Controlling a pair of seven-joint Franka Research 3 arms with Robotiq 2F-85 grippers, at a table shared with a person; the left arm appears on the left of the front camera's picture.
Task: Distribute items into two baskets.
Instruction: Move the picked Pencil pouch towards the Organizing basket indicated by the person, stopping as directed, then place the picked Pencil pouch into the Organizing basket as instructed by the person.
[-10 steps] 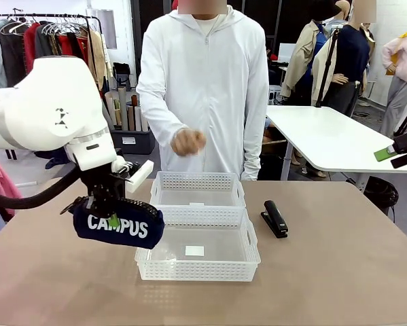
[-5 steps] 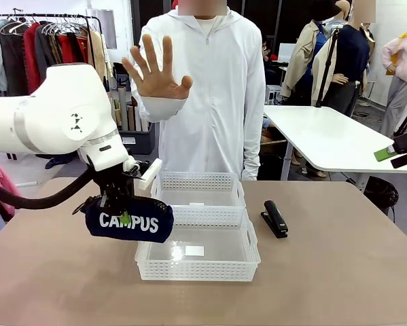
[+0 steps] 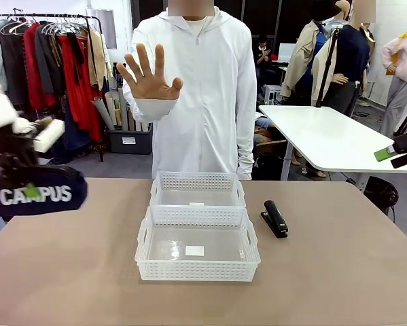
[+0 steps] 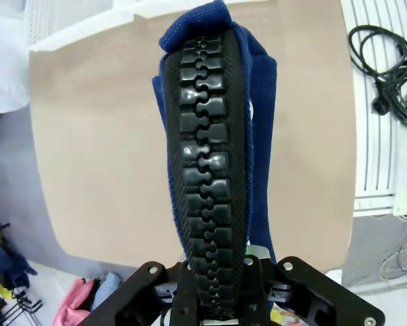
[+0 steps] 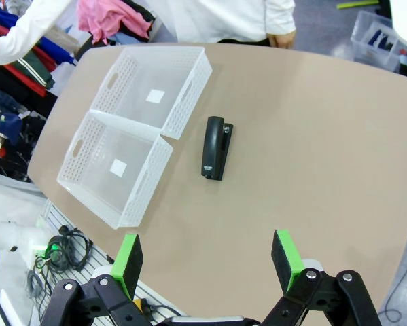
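Where the tan table (image 3: 325, 272) fronts a clothes rack (image 3: 54, 41), front view: the left gripper (image 3: 28, 190) clamps the pouch (image 3: 54, 197) at 9 o'clock of the two baskets (image 3: 196, 277). Left wrist: pouch (image 4: 210, 149) between closed jaws, above the table (image 4: 94, 149). Right wrist: right gripper (image 5: 206, 261) spread wide, holding nothing; stapler (image 5: 215, 147) at 12 o'clock, baskets (image 5: 179, 102) at 11.

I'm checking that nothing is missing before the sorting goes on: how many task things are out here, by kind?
white baskets: 2 (near basket, far basket)
navy pouch: 1
black stapler: 1
Total: 4
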